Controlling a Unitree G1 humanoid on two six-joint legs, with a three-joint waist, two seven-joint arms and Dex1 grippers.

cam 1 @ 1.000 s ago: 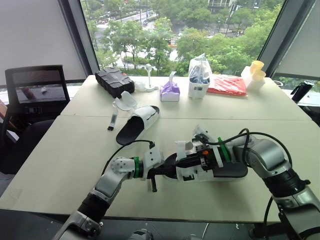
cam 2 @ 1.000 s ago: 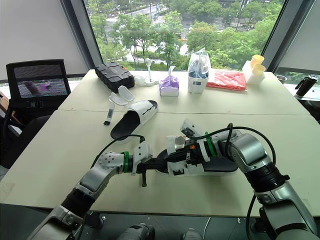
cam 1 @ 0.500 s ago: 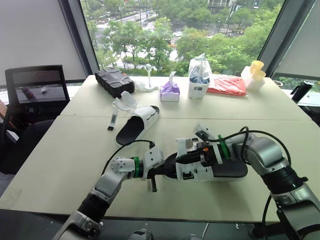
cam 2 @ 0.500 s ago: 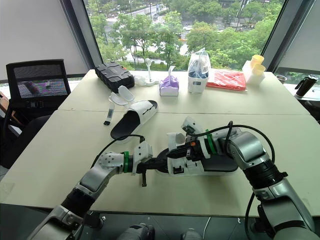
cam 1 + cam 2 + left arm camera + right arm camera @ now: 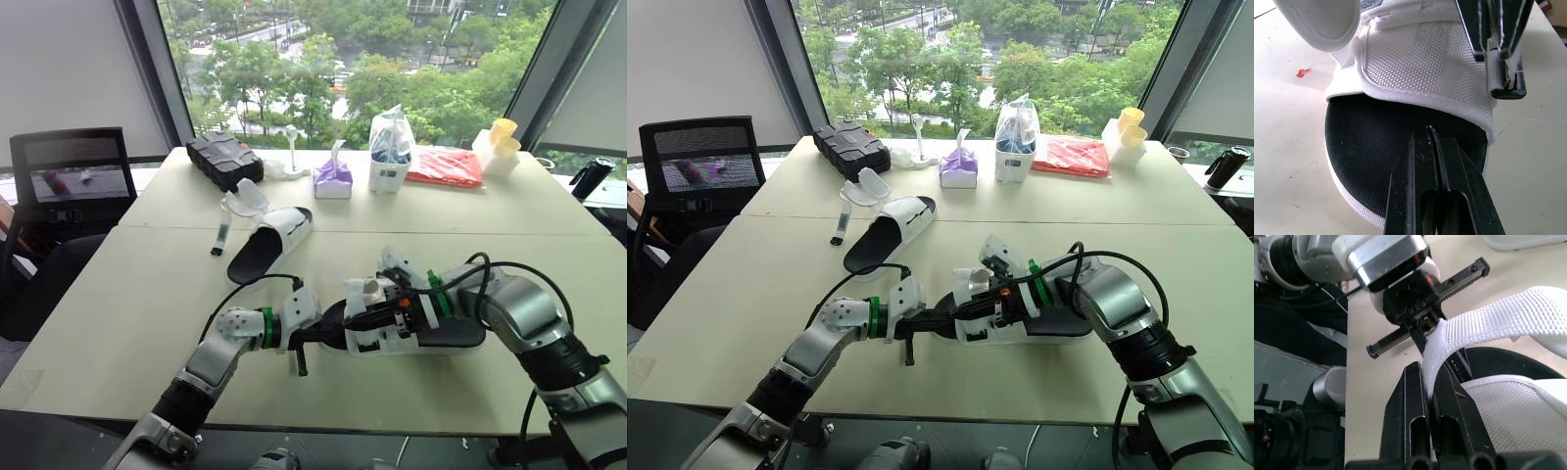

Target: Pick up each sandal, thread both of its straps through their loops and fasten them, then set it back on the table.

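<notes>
- Left eye view: the near sandal lies flat close to the near edge of the tabletop, a little right of that edge's middle, with its toe toward the left edge. The left gripper rests closed on the toe end. The right gripper sits over the white upper with a strap pinched between its fingers. The far sandal lies well apart, toward the middle of the tabletop, and is untouched.
- Right eye view: the same layout, with both arms meeting at the near sandal. Judged from this, the step in hand is threading one strap, with fastening and the far sandal left to do.
- Left wrist view: the fingers are closed flat on the black sole at the toe rim, just short of the white woven band. This press should stay firm and steady, so that the sandal does not slide as the strap is pulled.
- Right wrist view: the fingers are clamped on the strap near its free end, which bends up and away from them. To thread well, keep the strap flat and untwisted, aim its tip squarely at the loop, and pull along the strap's own line. I cannot make out the loop here.
</notes>
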